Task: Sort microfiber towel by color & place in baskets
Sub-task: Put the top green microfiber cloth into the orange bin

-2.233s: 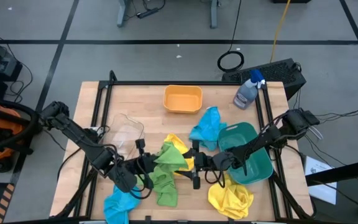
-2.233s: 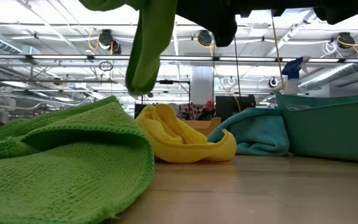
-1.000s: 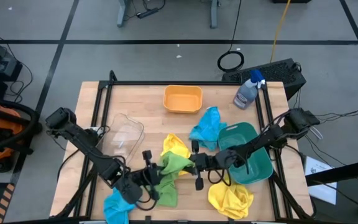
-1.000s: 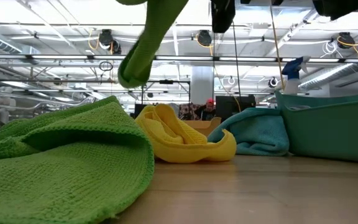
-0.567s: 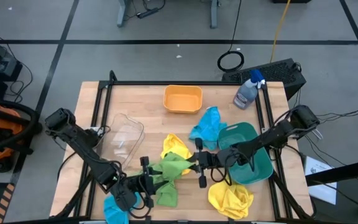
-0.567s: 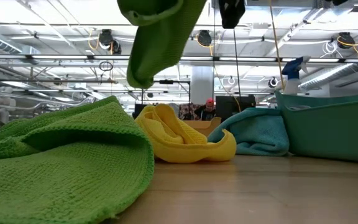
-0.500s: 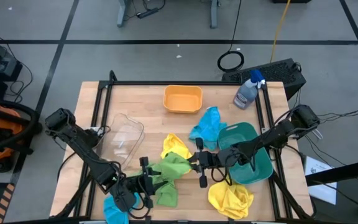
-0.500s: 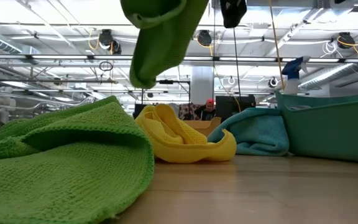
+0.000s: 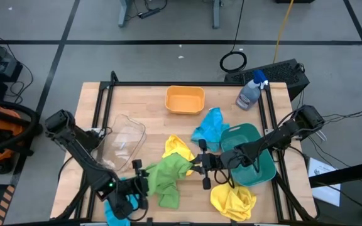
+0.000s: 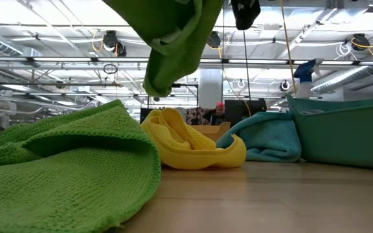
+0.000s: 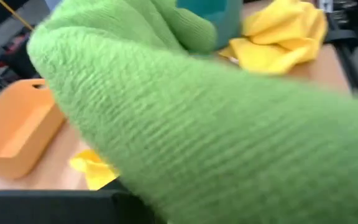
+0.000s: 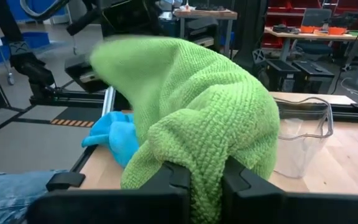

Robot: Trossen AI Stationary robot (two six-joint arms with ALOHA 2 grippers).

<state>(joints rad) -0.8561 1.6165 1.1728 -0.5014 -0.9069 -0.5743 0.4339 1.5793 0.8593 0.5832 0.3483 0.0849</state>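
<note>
Three baskets share the table (image 9: 93,100), and the teal green basket (image 9: 261,168), the largest, sits at its right side with the right arm reaching across its rim. The orange-yellow basket (image 9: 185,100) stands at the far middle and the clear basket (image 9: 126,135) to the left; all three look empty from above. A spray bottle (image 9: 251,91) stands apart at the far right corner.

The right gripper (image 9: 200,164) is clamped on one edge of a green towel (image 9: 168,169), its jaws pinched together on a fold (image 12: 199,168), so the cloth hangs clear of the table, probably for carrying to a basket. The left gripper (image 9: 138,183) sits at the towel's other edge; the cloth fills its wrist view and hides the jaws, so I cannot tell whether it grips.

A second green towel (image 9: 168,199) lies below the raised one. Yellow towels lie mid-table (image 9: 176,147) and at the near edge (image 9: 232,201). Blue towels lie beside the teal basket (image 9: 209,129) and under the left arm (image 9: 119,206).
</note>
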